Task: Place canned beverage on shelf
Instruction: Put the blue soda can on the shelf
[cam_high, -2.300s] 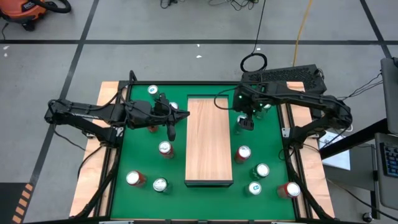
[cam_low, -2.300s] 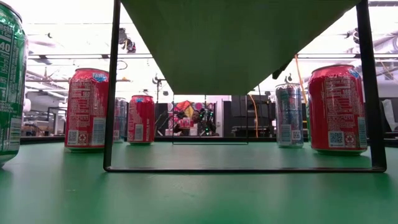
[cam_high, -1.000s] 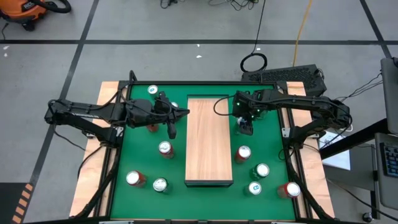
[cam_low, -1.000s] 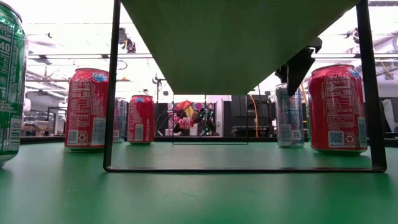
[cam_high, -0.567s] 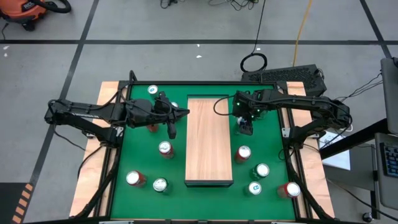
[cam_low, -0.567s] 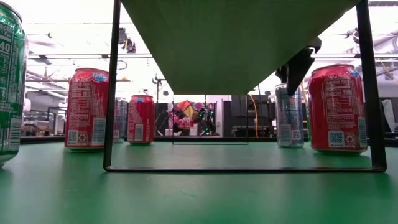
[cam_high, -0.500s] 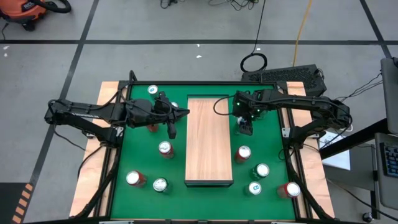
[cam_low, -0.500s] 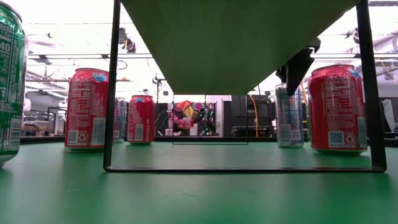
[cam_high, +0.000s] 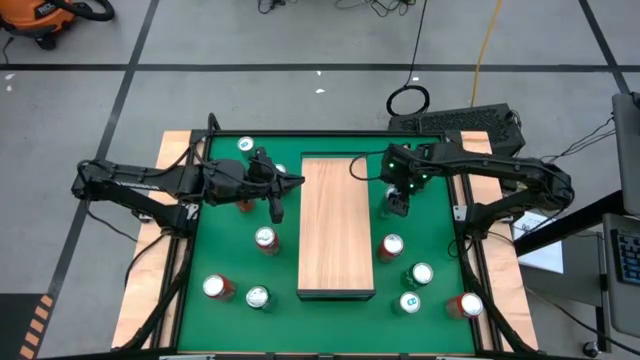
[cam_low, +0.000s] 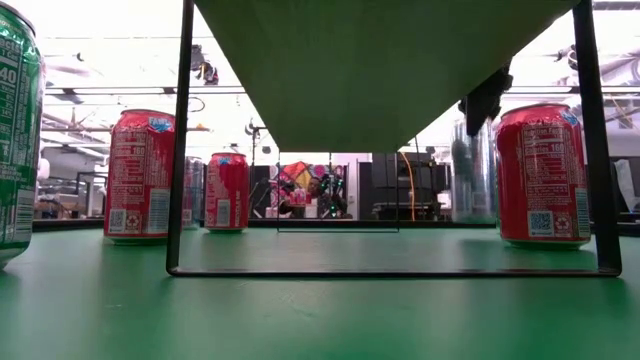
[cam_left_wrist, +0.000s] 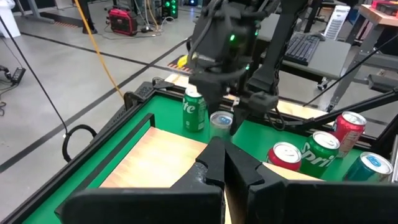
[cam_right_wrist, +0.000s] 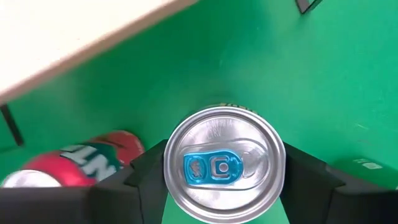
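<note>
Canned beverage (cam_right_wrist: 224, 165) sits gripped between right end effector (cam_high: 397, 204) fingers beside shelf (cam_high: 336, 225); left end effector (cam_high: 276, 212) closed, empty.

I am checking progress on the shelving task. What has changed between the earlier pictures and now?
The right gripper, first beside the shelf's far right corner, came down around the silver can and gripped it. In the low view this can has now risen and shifted right, so it looks just lifted. The left gripper, shut, the shelf and the other cans stayed in place.
</note>
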